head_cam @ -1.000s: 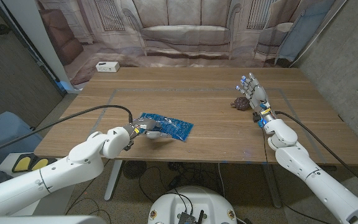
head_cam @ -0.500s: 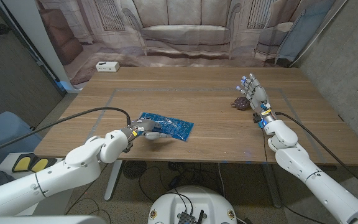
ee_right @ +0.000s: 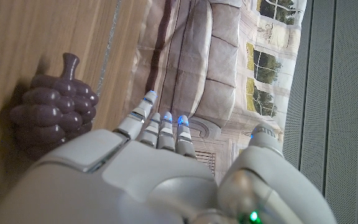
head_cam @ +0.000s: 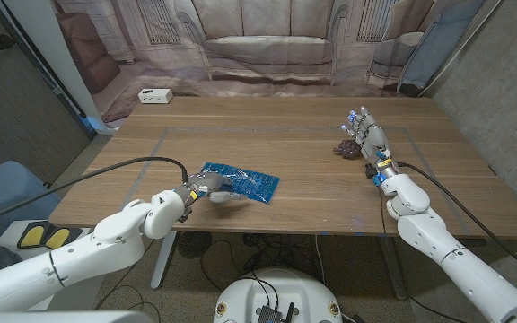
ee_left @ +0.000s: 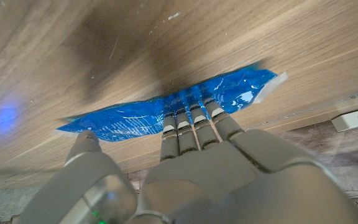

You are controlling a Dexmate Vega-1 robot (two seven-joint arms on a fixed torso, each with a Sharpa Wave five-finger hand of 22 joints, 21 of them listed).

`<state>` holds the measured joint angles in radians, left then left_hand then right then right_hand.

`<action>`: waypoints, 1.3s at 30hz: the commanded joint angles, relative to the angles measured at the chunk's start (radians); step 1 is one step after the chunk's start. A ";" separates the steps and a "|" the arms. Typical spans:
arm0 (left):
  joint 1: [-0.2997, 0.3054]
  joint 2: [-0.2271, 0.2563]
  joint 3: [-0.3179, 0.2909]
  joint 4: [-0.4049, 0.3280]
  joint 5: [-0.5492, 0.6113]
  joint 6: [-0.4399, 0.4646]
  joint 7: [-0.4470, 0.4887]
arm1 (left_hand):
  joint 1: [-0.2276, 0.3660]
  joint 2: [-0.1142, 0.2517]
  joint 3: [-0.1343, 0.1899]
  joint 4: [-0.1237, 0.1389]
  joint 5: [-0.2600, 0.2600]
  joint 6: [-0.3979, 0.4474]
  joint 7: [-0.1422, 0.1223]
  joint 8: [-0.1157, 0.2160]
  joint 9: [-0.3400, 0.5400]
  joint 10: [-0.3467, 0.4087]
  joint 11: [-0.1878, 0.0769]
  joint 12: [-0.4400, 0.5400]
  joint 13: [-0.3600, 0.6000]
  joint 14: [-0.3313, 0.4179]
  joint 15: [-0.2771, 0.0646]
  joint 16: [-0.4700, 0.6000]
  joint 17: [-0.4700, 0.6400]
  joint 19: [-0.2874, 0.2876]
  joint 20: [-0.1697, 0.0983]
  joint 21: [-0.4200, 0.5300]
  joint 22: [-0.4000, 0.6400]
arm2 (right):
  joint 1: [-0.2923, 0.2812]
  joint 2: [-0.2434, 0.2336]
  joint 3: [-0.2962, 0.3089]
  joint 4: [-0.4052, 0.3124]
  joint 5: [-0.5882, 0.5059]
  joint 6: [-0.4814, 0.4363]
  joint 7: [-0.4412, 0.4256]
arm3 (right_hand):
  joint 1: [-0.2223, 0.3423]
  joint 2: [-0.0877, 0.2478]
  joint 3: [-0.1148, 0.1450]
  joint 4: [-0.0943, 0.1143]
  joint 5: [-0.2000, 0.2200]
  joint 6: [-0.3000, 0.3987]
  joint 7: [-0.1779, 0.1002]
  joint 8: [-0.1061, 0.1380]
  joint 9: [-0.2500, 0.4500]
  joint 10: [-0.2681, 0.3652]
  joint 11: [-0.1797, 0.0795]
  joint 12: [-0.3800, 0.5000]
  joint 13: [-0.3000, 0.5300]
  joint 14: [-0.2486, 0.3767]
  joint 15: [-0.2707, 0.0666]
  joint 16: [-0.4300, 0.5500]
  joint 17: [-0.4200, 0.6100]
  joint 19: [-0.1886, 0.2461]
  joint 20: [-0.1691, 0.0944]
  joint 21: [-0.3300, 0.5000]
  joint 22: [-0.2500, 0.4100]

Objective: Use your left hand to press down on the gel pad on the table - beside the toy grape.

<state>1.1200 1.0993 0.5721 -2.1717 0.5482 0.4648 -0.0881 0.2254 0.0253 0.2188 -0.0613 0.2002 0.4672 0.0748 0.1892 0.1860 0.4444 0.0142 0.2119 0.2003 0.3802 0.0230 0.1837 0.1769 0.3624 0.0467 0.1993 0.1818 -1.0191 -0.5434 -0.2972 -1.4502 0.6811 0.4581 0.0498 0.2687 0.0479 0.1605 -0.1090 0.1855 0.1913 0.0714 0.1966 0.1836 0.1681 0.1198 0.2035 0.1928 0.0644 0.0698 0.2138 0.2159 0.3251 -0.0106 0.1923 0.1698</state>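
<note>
Gel pad: the blue gel pad lies flat on the wooden bench, left of the middle and close to the near edge, its long side slanting toward the right.
Left hand: the left hand is over the pad's near left end; in the left wrist view its fingers lie side by side, stretched out with their tips on the blue pad, the thumb off to one side at the pad's edge. It grips nothing.
Toy grape: the dark purple toy grape sits on the right half of the bench, well apart from the pad, with bare wood between them.
Right hand: the right hand stands just beside the grape on its right, fingers spread and pointing away toward the far edge, holding nothing; in the right wrist view the grape is next to its fingertips.
Far left corner: a small white box sits near the bench's far left edge.
Open room: the middle and far part of the bench is bare wood.
</note>
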 commanded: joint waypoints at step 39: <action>0.070 -0.003 -0.086 -0.032 0.014 -0.014 0.189 | 0.018 0.025 0.010 -0.016 -0.005 -0.076 -0.008 -0.009 0.000 -0.058 -0.002 -0.015 0.003 -0.060 0.000 -0.006 0.003 -0.056 0.002 -0.011 -0.001 | 0.023 0.005 -0.004 0.017 -0.005 0.001 0.002 | 0.004 0.008 -0.002 -0.008 -0.002 0.008 -0.004 0.001 0.004 0.011 -0.001 0.003 0.004 0.002 0.003 0.002 0.004 0.006 0.005 0.004 0.003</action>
<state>1.1596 1.1054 0.5112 -2.2022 0.5596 0.4667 0.0202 0.2425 0.0423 0.2268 -0.0691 0.1958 0.3959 0.0642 0.1810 0.1861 0.3888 0.0157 0.1955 0.1999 0.3210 0.0247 0.1807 0.1773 0.3124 0.0462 0.1917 0.1767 -1.0051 -0.5375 -0.3003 -1.4432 0.6715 0.4625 0.0408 0.2688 0.0478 0.1563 -0.1130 0.1855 0.1911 0.0715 0.1966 0.1836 0.1679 0.1198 0.2035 0.1928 0.0642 0.0696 0.2138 0.2158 0.3251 -0.0106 0.1923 0.1698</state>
